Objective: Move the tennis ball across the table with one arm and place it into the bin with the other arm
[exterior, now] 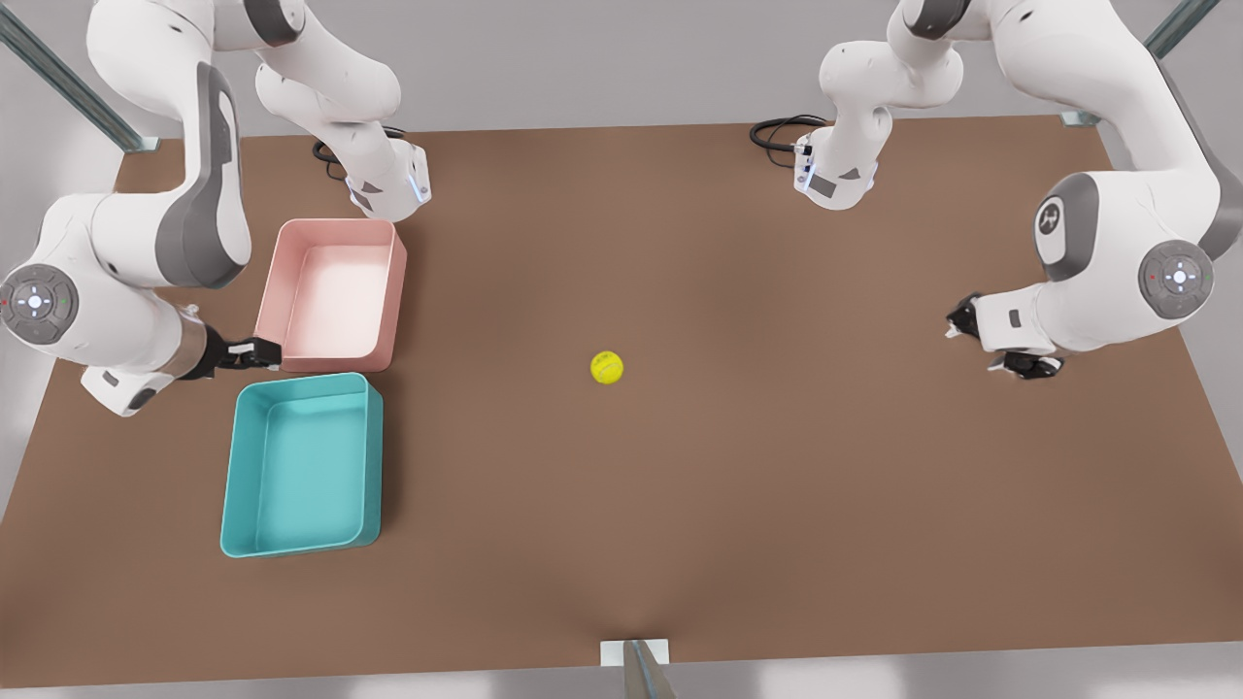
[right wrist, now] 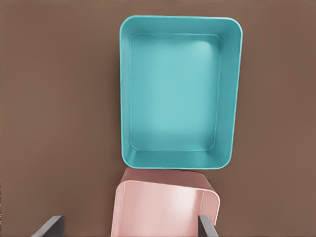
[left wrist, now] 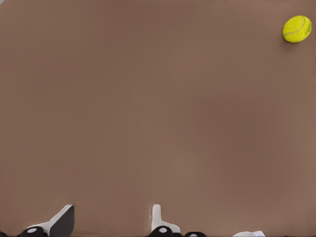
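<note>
One tennis ball [exterior: 607,367] lay on the table [exterior: 757,485], at three o'clock from my left gripper [exterior: 1000,345], jaws spread, empty. My right gripper [exterior: 254,353], spread wide, hovered beside two trays: the bin [exterior: 301,466] and pink tray [exterior: 335,293].

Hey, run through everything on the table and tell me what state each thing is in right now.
tennis ball: loose on the table, mid-table, held by neither claw.
bin: upright, empty.
pink tray: upright, empty, beside the bin.
right claw: open, empty, by the trays.
left claw: open, empty, on the front view's right, away from the ball.
</note>
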Action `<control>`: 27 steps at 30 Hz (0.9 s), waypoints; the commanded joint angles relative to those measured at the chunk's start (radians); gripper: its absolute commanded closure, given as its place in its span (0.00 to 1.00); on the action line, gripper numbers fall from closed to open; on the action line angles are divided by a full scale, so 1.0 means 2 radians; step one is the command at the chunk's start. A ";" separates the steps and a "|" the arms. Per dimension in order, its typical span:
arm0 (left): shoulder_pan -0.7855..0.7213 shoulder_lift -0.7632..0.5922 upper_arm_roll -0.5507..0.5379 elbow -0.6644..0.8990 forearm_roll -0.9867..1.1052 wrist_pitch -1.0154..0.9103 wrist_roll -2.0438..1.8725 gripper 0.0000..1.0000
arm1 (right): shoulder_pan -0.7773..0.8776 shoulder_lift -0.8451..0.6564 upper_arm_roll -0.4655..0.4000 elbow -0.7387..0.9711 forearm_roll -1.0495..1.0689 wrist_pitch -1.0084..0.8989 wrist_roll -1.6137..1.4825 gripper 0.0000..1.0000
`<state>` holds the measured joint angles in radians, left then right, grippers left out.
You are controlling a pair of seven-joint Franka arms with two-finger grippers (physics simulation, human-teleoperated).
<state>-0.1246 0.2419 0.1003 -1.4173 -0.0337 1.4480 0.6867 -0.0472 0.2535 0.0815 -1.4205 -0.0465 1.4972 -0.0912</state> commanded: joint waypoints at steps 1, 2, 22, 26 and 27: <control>0.000 -0.001 0.000 0.000 -0.021 -0.029 -0.380 0.00 | 0.037 0.035 0.003 0.040 0.007 0.004 0.007 0.00; -0.001 -0.001 0.000 0.000 -0.034 -0.028 -0.412 0.00 | 0.055 0.055 0.003 0.055 0.021 0.009 0.008 0.00; 0.002 0.018 0.000 0.000 -0.037 -0.002 -0.455 0.00 | 0.324 0.192 0.003 -0.014 0.024 0.313 0.513 0.00; 0.001 0.021 0.000 -0.002 -0.037 -0.003 -0.455 0.00 | 0.346 0.200 0.003 -0.055 0.021 0.381 0.546 0.00; 0.001 0.021 0.000 -0.002 -0.037 -0.004 -0.455 0.00 | 0.346 0.206 0.003 -0.055 0.019 0.393 0.547 0.00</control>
<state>-0.1228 0.2843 0.0996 -1.4228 -0.1074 1.4446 -0.0183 0.6401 0.6604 0.0875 -1.5246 -0.0040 2.1295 0.6075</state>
